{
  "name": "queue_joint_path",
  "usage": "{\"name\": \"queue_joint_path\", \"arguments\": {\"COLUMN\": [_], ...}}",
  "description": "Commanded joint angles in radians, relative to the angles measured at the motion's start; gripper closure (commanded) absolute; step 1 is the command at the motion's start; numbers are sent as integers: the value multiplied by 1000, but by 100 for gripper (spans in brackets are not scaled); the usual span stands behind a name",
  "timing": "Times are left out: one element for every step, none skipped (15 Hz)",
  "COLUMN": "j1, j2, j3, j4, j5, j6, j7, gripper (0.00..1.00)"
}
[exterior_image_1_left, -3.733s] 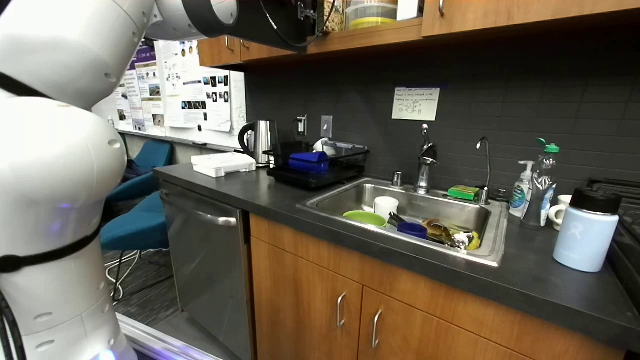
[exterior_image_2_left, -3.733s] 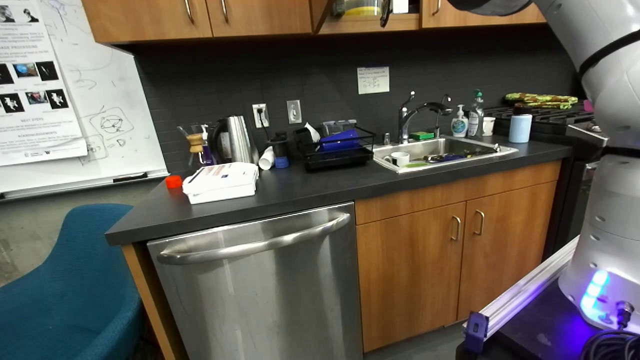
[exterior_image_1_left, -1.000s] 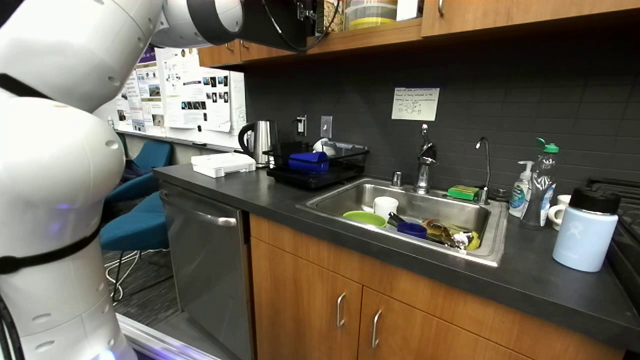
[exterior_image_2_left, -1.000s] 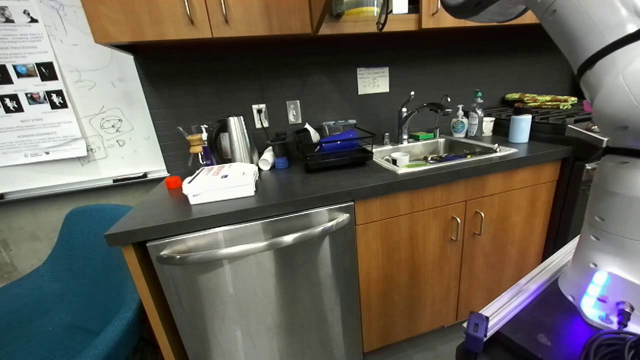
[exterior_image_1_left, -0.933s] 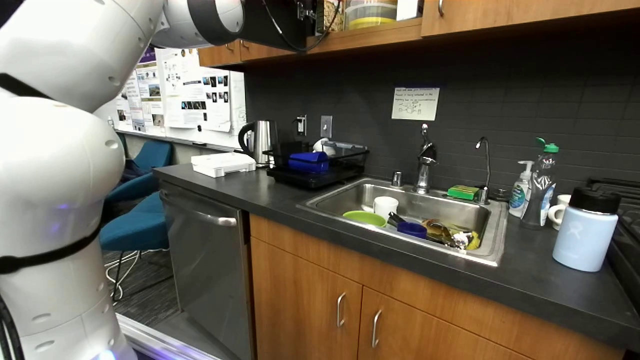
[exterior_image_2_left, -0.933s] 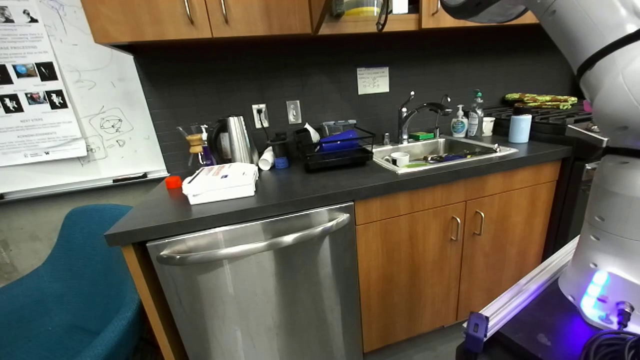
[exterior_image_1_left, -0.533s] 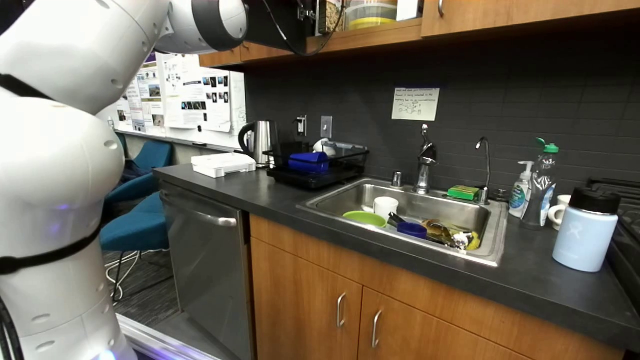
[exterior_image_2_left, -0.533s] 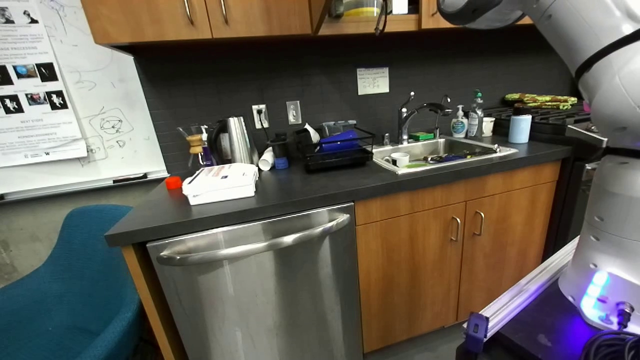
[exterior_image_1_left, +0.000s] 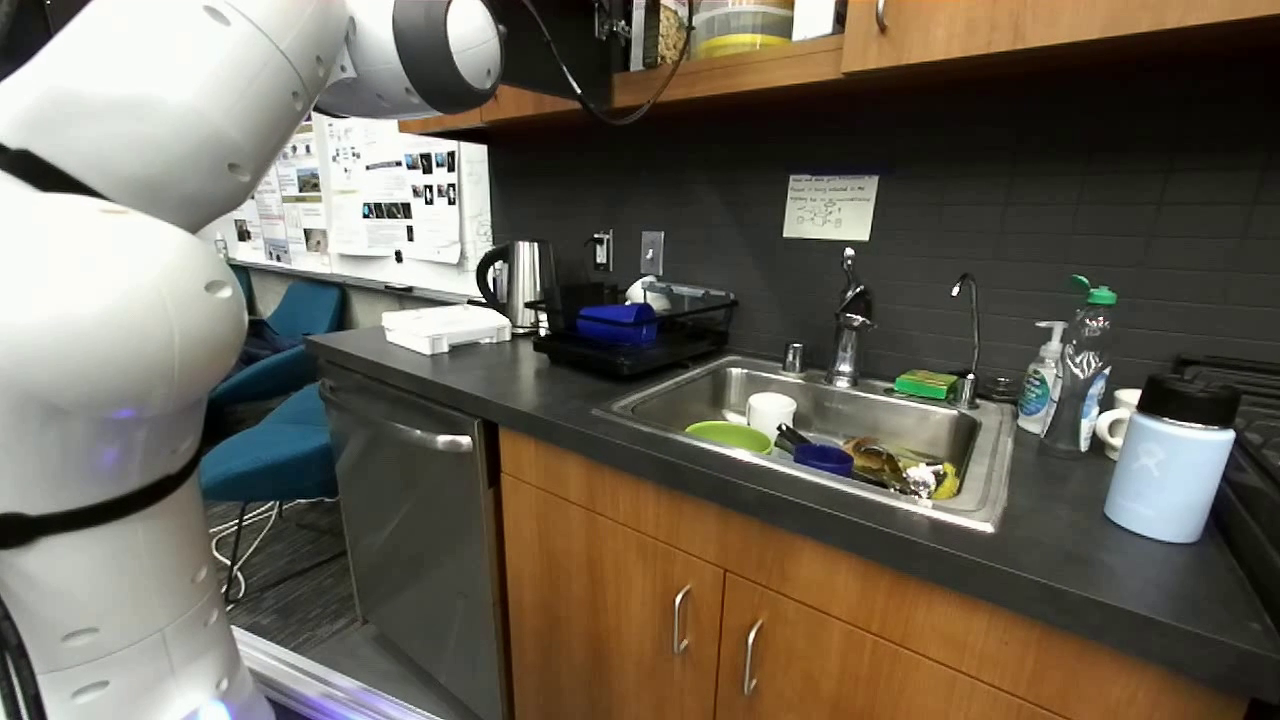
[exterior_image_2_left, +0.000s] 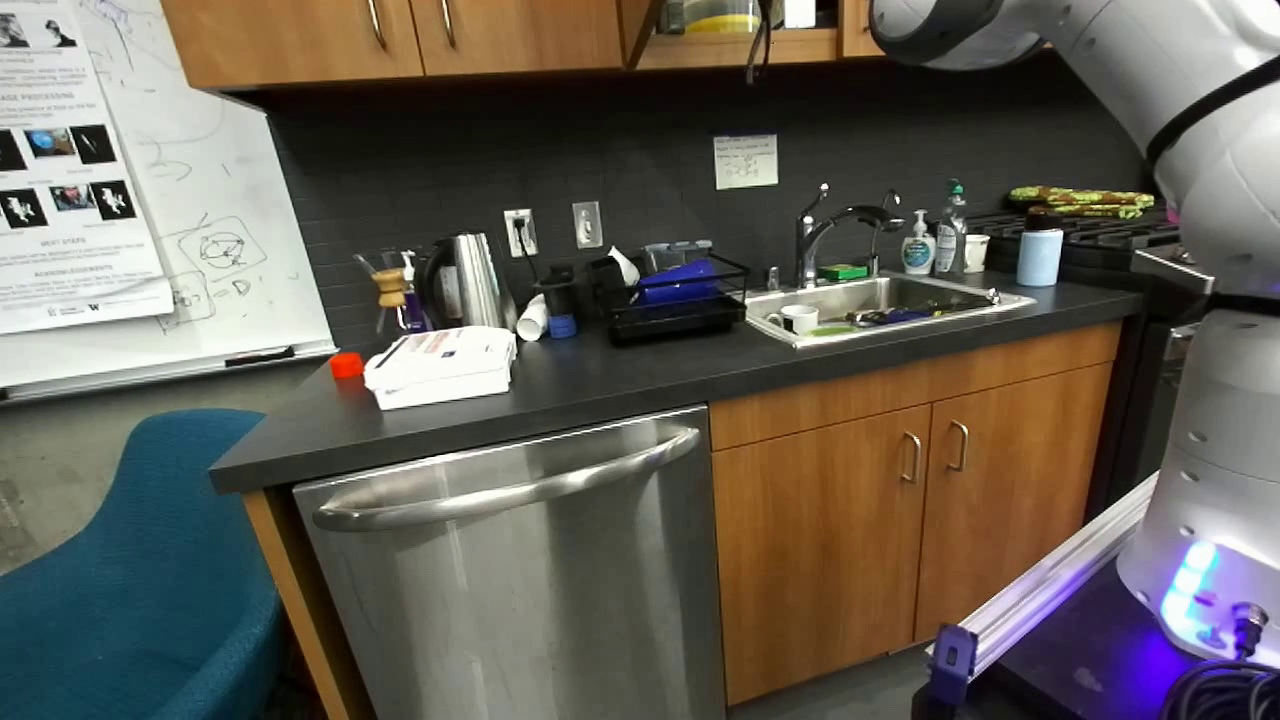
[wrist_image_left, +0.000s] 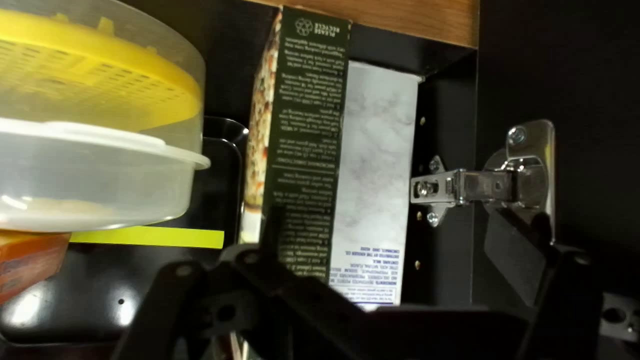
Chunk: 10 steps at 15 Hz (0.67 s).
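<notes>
The dark green box (wrist_image_left: 307, 150) stands in the wall cupboard (exterior_image_1_left: 745, 74), just beside a pale box (wrist_image_left: 375, 165). The hand (wrist_image_left: 392, 232) before them is spread wide, grasping nothing; whether it touches the dark green box is hard to tell. Farther out are a metal hinge (wrist_image_left: 482, 186) and, opposite, a clear container (wrist_image_left: 90, 172). Good handling means keeping that spread clear of the metal hinge.

Arm (exterior_image_1_left: 110, 310) white, rounded — black bands (exterior_image_1_left: 100, 512); thin black cable (exterior_image_1_left: 626, 121); blue base light (exterior_image_2_left: 1188, 580); gripper (wrist_image_left: 397, 245) black — round grey pins (wrist_image_left: 183, 270)
</notes>
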<state>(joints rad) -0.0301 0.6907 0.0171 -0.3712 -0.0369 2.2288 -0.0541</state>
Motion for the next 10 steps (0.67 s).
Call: {"name": "queue_joint_path", "arguments": {"j1": [22, 22, 24, 25, 25, 25, 25, 24, 22, 21], "j2": [27, 30, 33, 36, 38, 41, 42, 44, 44, 37], "j3": [-9, -9, -12, -14, -16, -17, -18, -19, -17, -10], "j4": [8, 6, 5, 5, 3, 2, 0, 0, -2, -6], "j5": [11, 11, 9, 7, 6, 7, 7, 7, 11, 17], "j6": [65, 75, 84, 91, 96, 99, 100, 99, 93, 74], "j7": [47, 54, 62, 67, 74, 78, 82, 87, 87, 77], "gripper": [0, 0, 0, 0, 0, 0, 0, 0, 0, 0]}}
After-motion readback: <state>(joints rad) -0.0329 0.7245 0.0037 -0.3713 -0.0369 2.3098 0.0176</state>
